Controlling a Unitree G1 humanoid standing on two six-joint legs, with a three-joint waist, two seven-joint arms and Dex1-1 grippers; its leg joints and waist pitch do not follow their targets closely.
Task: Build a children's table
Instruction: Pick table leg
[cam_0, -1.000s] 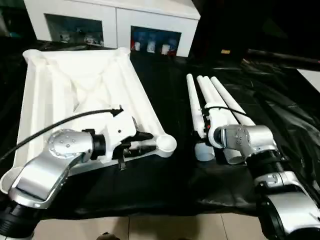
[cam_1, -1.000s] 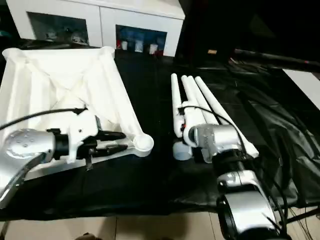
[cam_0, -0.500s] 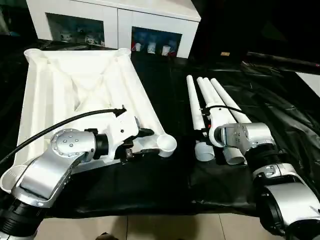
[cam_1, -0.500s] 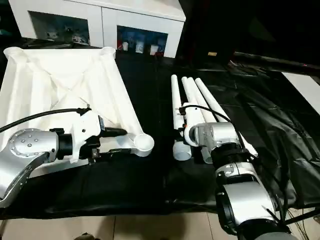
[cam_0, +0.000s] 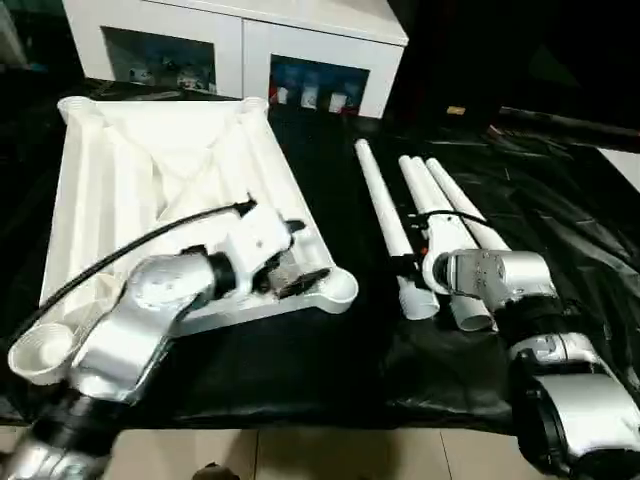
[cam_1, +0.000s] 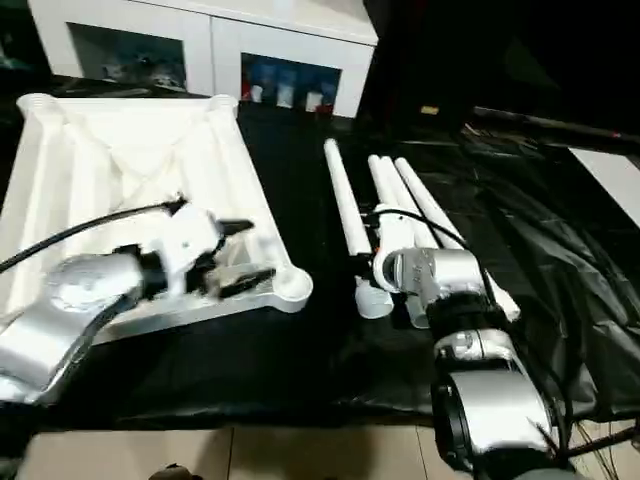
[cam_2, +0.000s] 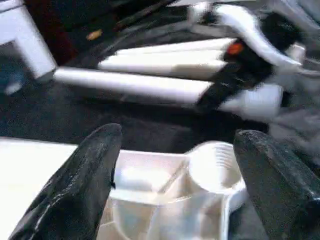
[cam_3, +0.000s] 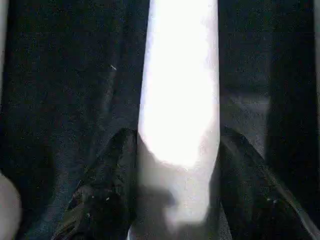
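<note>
Five parts matter here: the top (cam_0: 170, 190), lying upside down with its ribs showing on the left of the black counter (cam_0: 330, 360), and four legs (cam_0: 440, 215) to its right. Three legs lie side by side; the fourth leg (cam_0: 385, 225) is angled apart from them, its wide end nearest the robot. The right gripper (cam_3: 172, 150) has its fingers (cam_3: 107, 165) on either side of that leg's wide end, pinching it. The left gripper (cam_2: 175, 170) hovers over the top's near right corner with fingers (cam_2: 85, 185) spread wide, nothing between them; the round socket (cam_2: 215, 167) shows just beyond. The step in hand appears to be fetching the first leg; no leg stands in a socket. The next move likely calls for lifting this leg clear of the counter, turning it upright, and bringing one end over the near right socket (cam_0: 338, 288). The left gripper would need either to steady the top's rim or to clear the socket before the leg arrives. A white cabinet (cam_0: 240, 45) stands at the far side.
</note>
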